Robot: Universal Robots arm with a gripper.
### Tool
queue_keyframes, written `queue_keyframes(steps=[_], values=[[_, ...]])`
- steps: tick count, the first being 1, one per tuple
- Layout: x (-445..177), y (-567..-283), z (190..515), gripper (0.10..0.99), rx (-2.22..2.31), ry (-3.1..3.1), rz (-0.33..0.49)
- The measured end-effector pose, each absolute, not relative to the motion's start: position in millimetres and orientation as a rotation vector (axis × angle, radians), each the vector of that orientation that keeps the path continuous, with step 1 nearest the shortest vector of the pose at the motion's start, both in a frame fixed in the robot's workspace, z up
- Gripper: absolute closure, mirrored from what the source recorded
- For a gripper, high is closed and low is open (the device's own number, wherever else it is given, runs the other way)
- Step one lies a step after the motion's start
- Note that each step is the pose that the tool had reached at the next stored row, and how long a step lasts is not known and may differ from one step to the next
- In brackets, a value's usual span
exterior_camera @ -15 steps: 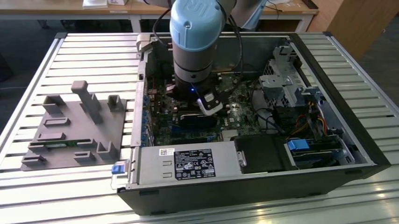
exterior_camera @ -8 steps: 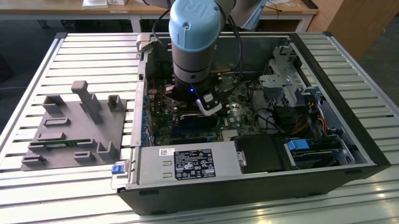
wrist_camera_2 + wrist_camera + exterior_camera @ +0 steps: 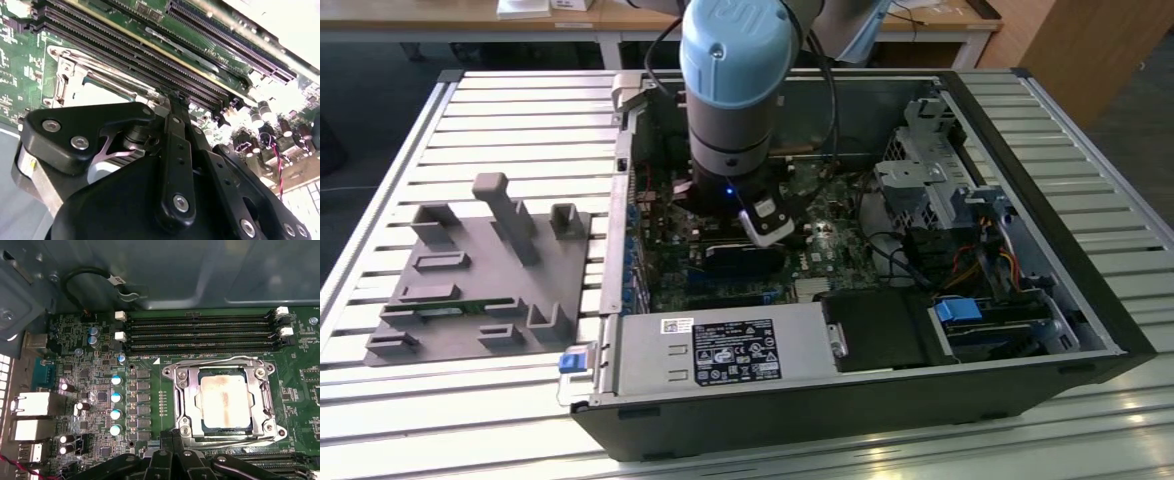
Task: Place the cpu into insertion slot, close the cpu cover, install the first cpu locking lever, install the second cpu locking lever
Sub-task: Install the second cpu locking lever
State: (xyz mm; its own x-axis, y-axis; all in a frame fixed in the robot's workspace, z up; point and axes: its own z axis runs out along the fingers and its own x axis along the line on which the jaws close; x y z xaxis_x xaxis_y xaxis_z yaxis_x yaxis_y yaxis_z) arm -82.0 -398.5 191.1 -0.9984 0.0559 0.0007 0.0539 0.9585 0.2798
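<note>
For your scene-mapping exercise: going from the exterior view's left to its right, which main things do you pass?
Grey moulded fixture tray → blue latch tab on the case edge → grey-and-blue robot arm reaching into the open computer case → silvery metal drive cage → blue drive clip.

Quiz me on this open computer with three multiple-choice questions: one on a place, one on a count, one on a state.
1. Where is the cpu?
A. on the grey stand outside the case
B. in the insertion slot
C. on top of the power supply

2. How many long black memory slots run beside the socket?
A. two
B. six
C. four

3. How does the cpu cover stand?
A. down, framing the chip
B. raised upright
C. taken off

Answers:
1 B, the pale chip sits inside the socket.
2 C, the first wrist view shows four parallel rows.
3 A, the silvery frame lies flat around the chip's edges.
</note>
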Motion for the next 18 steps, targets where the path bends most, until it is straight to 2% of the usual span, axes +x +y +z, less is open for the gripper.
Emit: queue_keyframes(steps=[9, 18], values=[[-82, -399, 198, 0.98, 0.087, 3.102, 0.442], [-82, -398, 219, 0.98, 0.087, 3.102, 0.442]])
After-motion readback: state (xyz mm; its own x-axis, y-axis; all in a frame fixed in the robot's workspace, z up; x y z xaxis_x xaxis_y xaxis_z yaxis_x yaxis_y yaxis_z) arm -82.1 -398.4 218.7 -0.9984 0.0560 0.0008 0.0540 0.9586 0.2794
